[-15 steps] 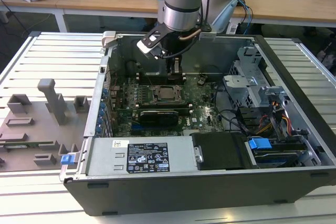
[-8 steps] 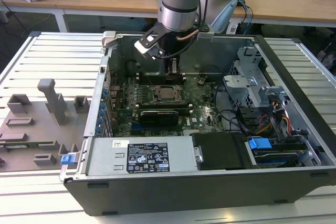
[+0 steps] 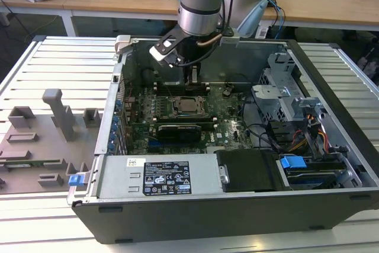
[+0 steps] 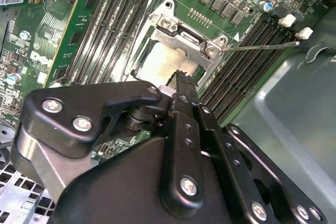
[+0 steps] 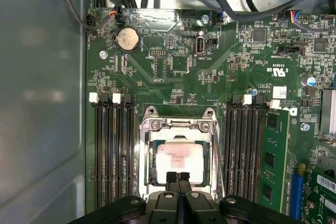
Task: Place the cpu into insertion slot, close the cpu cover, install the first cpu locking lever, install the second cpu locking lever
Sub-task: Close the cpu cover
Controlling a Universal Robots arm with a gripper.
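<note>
In the exterior view the scene is being lit evenly from overhead, while the motherboard (image 3: 228, 125) deep in the computer case (image 3: 177, 217) is being left dimmer. In both wrist views the cpu (image 4: 160, 64) (image 5: 181, 160) is being washed out by glare; pale reflections are being thrown onto the case wall (image 4: 294, 106) (image 5: 42, 103).

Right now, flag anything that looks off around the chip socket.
One thin metal lever juts out from the cover corner instead of lying latched alongside it, so it looks unlatched. The chip itself looks square in place.
</note>
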